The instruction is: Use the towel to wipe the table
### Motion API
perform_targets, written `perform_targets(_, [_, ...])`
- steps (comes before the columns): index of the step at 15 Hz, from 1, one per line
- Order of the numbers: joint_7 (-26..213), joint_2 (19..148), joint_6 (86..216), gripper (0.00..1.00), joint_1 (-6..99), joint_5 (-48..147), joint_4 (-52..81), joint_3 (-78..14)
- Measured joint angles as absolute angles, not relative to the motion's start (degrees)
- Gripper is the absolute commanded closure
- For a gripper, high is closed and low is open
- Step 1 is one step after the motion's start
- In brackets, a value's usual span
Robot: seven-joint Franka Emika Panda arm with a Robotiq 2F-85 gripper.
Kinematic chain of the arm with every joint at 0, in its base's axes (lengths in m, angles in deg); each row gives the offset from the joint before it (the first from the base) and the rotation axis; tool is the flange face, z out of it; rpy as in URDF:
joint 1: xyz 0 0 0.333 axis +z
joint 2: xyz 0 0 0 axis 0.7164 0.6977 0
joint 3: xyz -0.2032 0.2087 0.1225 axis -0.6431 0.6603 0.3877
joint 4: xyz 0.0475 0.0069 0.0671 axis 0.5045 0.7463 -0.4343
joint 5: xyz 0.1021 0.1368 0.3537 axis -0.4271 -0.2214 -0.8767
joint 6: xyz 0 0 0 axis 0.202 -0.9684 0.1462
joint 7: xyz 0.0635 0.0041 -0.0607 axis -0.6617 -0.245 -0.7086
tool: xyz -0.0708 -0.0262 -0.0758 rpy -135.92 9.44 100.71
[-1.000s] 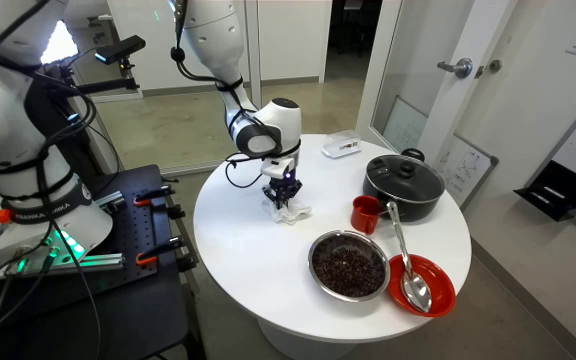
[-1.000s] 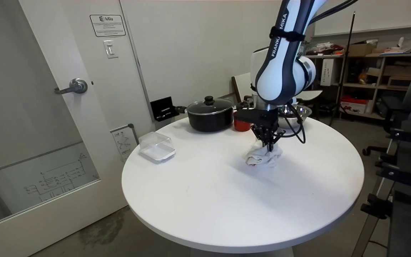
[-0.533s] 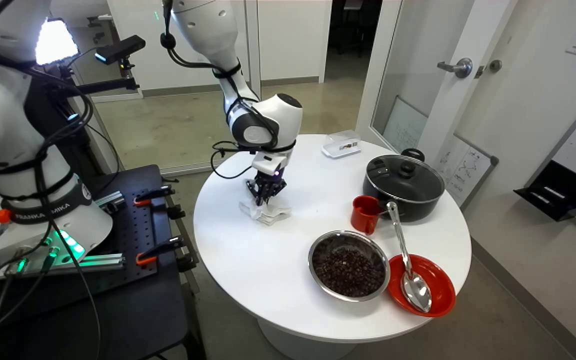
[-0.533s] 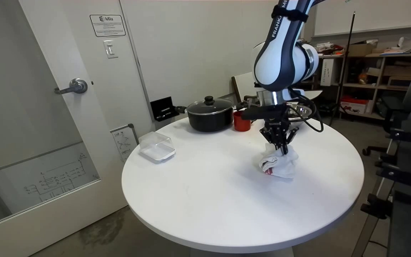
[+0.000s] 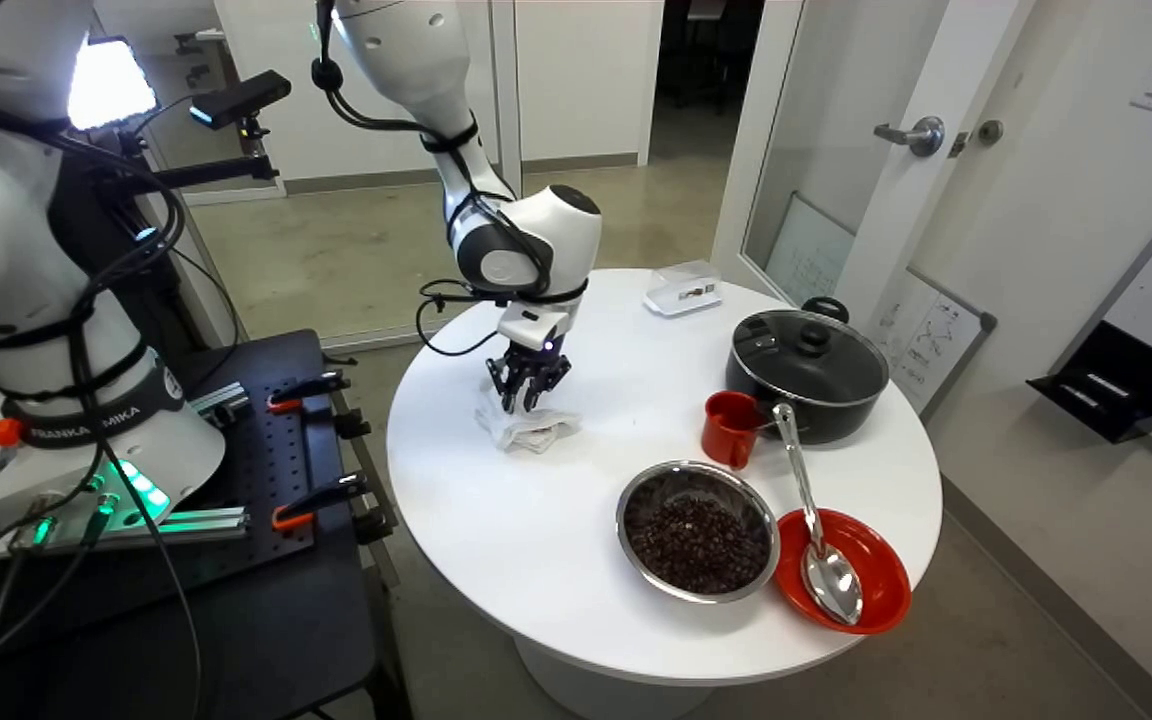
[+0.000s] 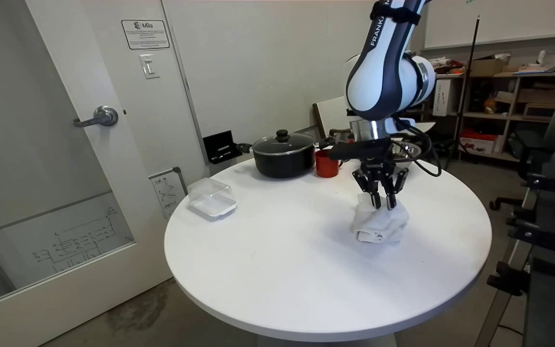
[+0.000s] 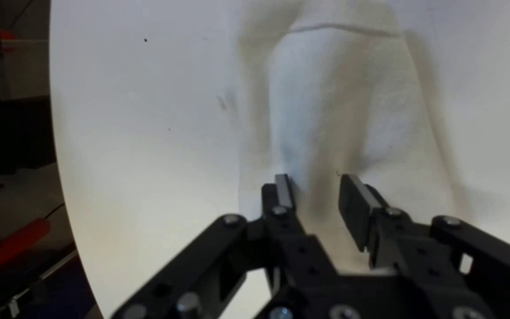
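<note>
The white towel (image 5: 526, 435) lies crumpled on the round white table (image 5: 506, 530), on the side nearer the robot base. It also shows in an exterior view (image 6: 378, 227) as a folded bundle and in the wrist view (image 7: 321, 88). My gripper (image 5: 519, 404) points down right over the towel. Its two fingers are apart, seen in an exterior view (image 6: 384, 204) and in the wrist view (image 7: 311, 186). Towel cloth shows below and between the fingers, but nothing is pinched. Whether the fingertips touch the cloth I cannot tell. Small dark specks (image 7: 145, 40) dot the table beside the towel.
A metal bowl of dark beans (image 5: 701, 540), a red plate (image 5: 886, 580) with a metal spoon (image 5: 833, 585), a red mug (image 5: 729, 430) and a lidded black pot (image 5: 806, 375) stand across the table. A clear plastic container (image 6: 212, 198) sits near the edge.
The gripper carried the towel a short way toward the robot base side. Within the last half second its fingers opened, and the towel settled onto the table below them.
</note>
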State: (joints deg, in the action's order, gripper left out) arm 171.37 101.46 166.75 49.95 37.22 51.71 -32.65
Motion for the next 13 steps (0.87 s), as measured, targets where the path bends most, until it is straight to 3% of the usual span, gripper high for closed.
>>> perform_targets(4, [171.4, 100.4, 166.8, 0.05, 49.9, 36.7, 52.4, -32.6])
perform_targets(5, [171.4, 99.6, 166.8, 0.01, 49.9, 36.6, 52.7, -32.6])
perform_targets(13, [171.4, 88.1, 162.5, 0.0, 50.3, 36.6, 57.7, -32.2])
